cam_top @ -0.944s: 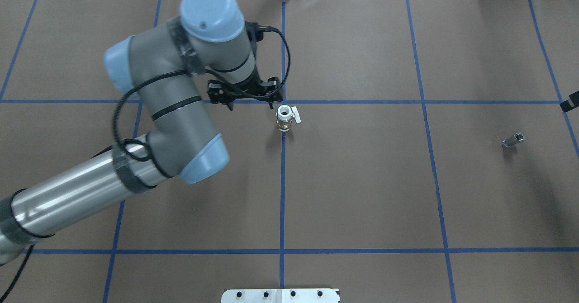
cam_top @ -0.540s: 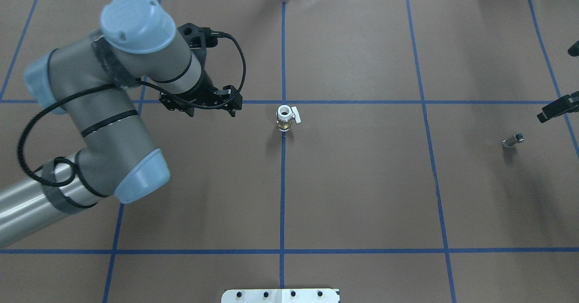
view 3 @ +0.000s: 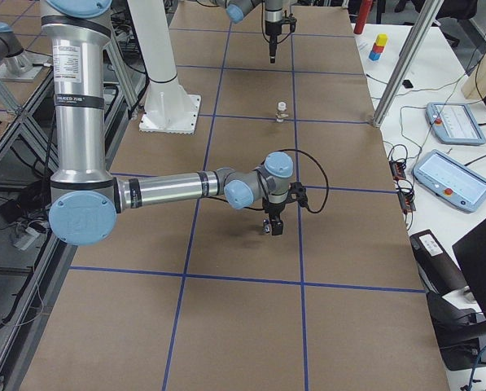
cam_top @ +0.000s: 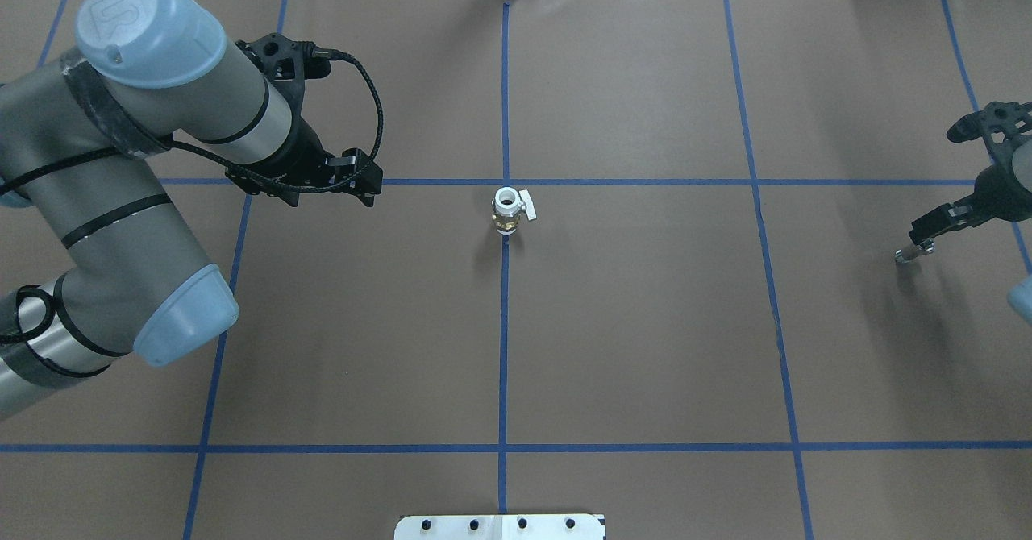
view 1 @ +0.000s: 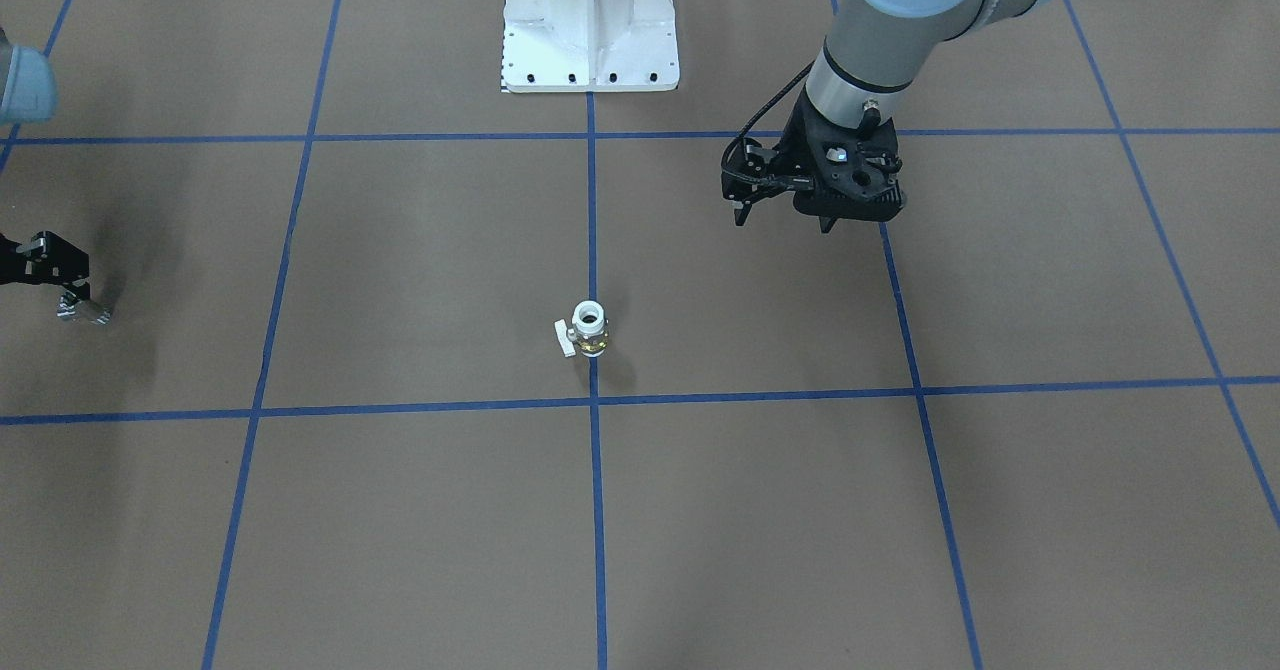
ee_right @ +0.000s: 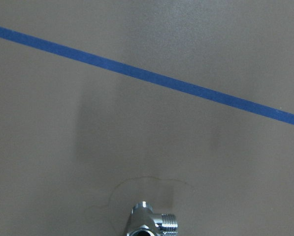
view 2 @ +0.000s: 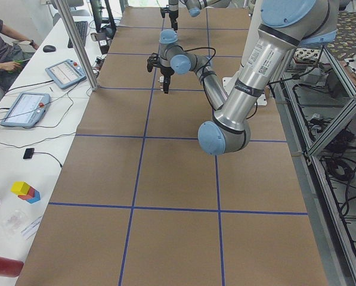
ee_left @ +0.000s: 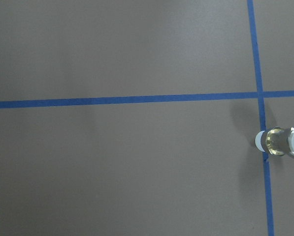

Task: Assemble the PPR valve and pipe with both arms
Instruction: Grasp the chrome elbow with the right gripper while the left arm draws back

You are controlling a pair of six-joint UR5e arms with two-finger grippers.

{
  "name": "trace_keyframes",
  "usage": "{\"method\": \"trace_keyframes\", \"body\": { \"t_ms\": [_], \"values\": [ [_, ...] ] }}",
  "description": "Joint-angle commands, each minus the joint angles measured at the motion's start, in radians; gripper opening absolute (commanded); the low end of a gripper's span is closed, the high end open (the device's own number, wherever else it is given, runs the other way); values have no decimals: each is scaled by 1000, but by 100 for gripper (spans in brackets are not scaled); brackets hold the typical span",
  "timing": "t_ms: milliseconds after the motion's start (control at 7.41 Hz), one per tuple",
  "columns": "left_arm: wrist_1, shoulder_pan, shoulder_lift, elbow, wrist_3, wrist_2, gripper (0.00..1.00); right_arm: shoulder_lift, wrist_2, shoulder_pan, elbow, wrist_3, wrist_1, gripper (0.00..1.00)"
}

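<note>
The PPR valve (cam_top: 509, 211) stood upright mid-tabletop (cam_top: 645, 322), well apart from the left tool (view 1: 783, 222), whose jaws gaped empty. The right tool (cam_top: 923, 234) hung just over the pipe (ee_right: 150, 222); its grip could not be told.

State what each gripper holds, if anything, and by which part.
Left gripper: nothing. Right gripper is at the silver pipe's upper end; whether it grips cannot be told.

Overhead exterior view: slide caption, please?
White-and-brass plastic valve upright at centre; left gripper aside, right gripper over small silver metal fitting.
</note>
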Motion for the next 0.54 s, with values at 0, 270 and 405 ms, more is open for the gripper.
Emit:
{"method": "trace_keyframes", "body": {
  "t_ms": [0, 270, 405],
  "values": [
    [2, 0, 1, -1, 0, 0, 99, 16, 44, -2, -4, 84, 6, 97],
    [2, 1, 1, -1, 0, 0, 99, 18, 51, -5, -13, 86, 6, 96],
    [2, 1, 1, -1, 0, 0, 99, 18, 51, -9, -13, 86, 6, 93]
  ]
}}
